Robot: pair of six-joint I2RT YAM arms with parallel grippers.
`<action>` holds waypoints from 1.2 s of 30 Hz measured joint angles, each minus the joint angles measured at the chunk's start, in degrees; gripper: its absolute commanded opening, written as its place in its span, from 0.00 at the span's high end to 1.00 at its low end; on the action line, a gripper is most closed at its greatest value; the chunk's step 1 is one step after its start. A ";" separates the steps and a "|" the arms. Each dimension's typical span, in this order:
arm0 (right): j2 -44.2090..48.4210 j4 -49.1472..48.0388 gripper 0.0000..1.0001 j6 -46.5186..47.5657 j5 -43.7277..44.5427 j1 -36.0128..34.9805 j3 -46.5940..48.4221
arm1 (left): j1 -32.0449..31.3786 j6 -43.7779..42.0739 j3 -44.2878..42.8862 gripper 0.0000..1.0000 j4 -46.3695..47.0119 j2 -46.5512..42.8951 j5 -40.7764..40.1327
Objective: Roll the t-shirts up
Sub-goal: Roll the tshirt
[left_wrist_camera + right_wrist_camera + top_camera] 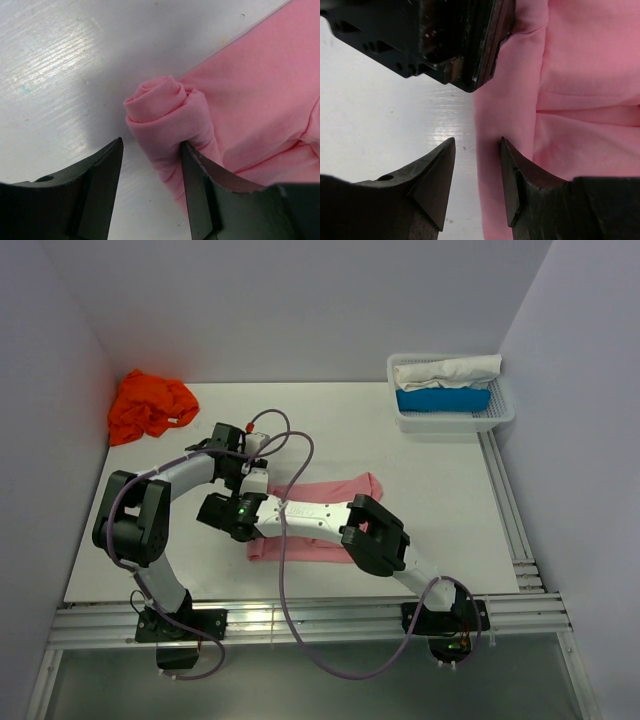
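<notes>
So, far left of the pink t-shirt (340, 488), the bright orange t-shirt (148, 408) is dumped in a crumpled heap in the back corner of the white table (430, 470), close beside the left arm. It's soft, wrinkly cloth, not rolled at all.

The pink t-shirt is laid out as a long folded strip near the middle of the table. Its left end is curled into a small tight roll, with smooth spiral layers seen in the left wrist view. The left gripper (151, 150) is held spread over that roll: one dark finger is pressed against the roll's side, while the other is kept off it, over bare table.

The right gripper (477, 147) is moving just beside it at the same left edge, also spread. The shirt's straight hem is seen between its fingers, and nothing is pinched.

Plenty of bare, glossy tabletop is left behind and right of the pink t-shirt. Far right and back of it, a white lattice basket (500, 418) is filled with white cloth (445, 371) and blue cloth (442, 400).
</notes>
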State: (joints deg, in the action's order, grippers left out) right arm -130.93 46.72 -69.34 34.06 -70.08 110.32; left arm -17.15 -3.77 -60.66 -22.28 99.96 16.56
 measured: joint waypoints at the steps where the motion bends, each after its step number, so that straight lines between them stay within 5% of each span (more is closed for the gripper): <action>1: -0.35 0.11 0.52 0.00 0.00 0.00 -0.02 | 0.00 0.00 0.00 0.43 0.00 0.00 0.00; 16: -0.79 3.96 0.51 -3.28 -0.76 0.11 -2.38 | -0.13 -0.07 -1.09 0.28 -0.83 -0.07 0.00; 26: -0.90 4.37 0.51 -3.19 -2.82 0.52 -2.75 | 0.26 -0.09 -8.87 0.26 -3.30 -0.07 0.17; 33: 3.89 -5.22 0.78 -1.27 -4.81 1.29 -12.28 | 2.99 -0.44 -11.76 0.26 -5.55 -0.07 1.86; 36: 8.70 -15.41 0.81 0.11 -8.35 2.34 -21.20 | 4.52 -1.14 -11.76 0.26 -6.67 -0.11 2.64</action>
State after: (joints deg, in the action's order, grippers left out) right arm -122.23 31.31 -69.23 25.71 -67.75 89.12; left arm -12.62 -4.91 -72.42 -28.95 99.85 19.20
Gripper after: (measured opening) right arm 0.256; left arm 0.738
